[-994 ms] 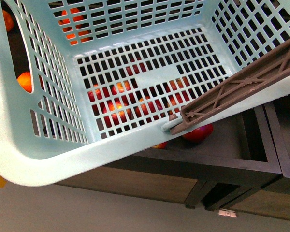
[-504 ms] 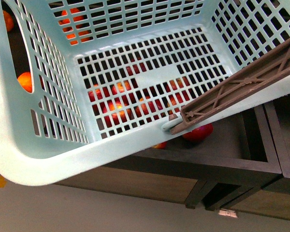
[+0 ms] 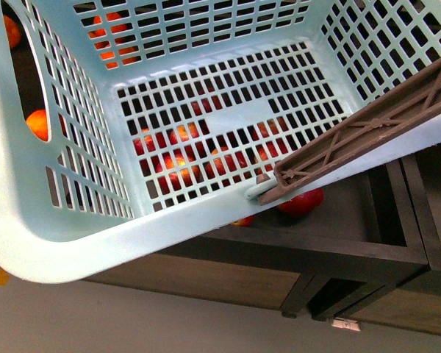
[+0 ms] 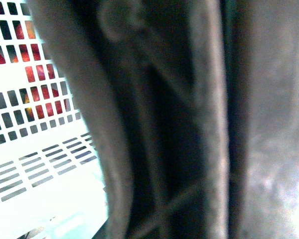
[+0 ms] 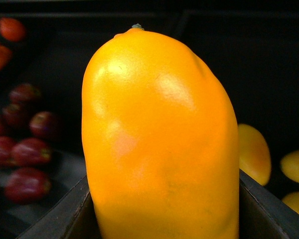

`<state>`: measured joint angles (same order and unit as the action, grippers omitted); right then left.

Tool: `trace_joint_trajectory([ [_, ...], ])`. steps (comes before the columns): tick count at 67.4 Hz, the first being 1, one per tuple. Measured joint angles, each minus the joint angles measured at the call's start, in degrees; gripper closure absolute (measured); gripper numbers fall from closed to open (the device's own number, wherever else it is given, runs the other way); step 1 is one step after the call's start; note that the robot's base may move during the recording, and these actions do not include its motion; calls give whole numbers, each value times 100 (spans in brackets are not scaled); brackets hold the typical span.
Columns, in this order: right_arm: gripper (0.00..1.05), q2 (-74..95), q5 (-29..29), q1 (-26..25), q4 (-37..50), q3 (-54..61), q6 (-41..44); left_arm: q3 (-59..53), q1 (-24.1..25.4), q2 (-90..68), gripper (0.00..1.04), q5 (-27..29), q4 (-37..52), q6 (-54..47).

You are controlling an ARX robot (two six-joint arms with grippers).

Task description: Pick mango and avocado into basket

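Lower end of mango [image 5: 159, 139] cropped

The basket [image 3: 73, 243] hangs tilted over a shelf [image 3: 353, 220], its handle [image 3: 360, 136] lying across its right near rim. Fruit [image 3: 178, 165] lies on the shelf under the basket's floor, and more fruit [image 3: 38, 123] lies beyond its left wall. The mango [image 5: 159, 144] sits between the right pincer [image 5: 164, 219] fingers [image 5: 65, 211], with other pieces [image 5: 27, 152] on the shelf beyond it.
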<state>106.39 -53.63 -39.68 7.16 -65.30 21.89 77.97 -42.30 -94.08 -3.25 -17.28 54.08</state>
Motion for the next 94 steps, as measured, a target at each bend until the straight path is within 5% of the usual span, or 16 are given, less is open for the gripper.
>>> trace_joint_trajectory([
  [21, 45, -3056, -205, 1145, 74, 1731, -1073, 0, 0, 0, 91, 2, 0, 0],
  [39, 45, -3816, 975, 2986, 542, 2227, -1814, 0, 0, 0, 91, 0, 0, 0],
  [74, 45, -2555, 2583, 4684, 1497, 2144, -2472, 0, 0, 0, 91, 0, 0, 0],
  [89, 11, -2599, 2824, 4798, 1526, 2087, -2621, 0, 0, 0, 91, 0, 0, 0],
  [94, 8, -2680, 2885, 4697, 1523, 2087, -2704, 0, 0, 0, 91, -15, 0, -7],
])
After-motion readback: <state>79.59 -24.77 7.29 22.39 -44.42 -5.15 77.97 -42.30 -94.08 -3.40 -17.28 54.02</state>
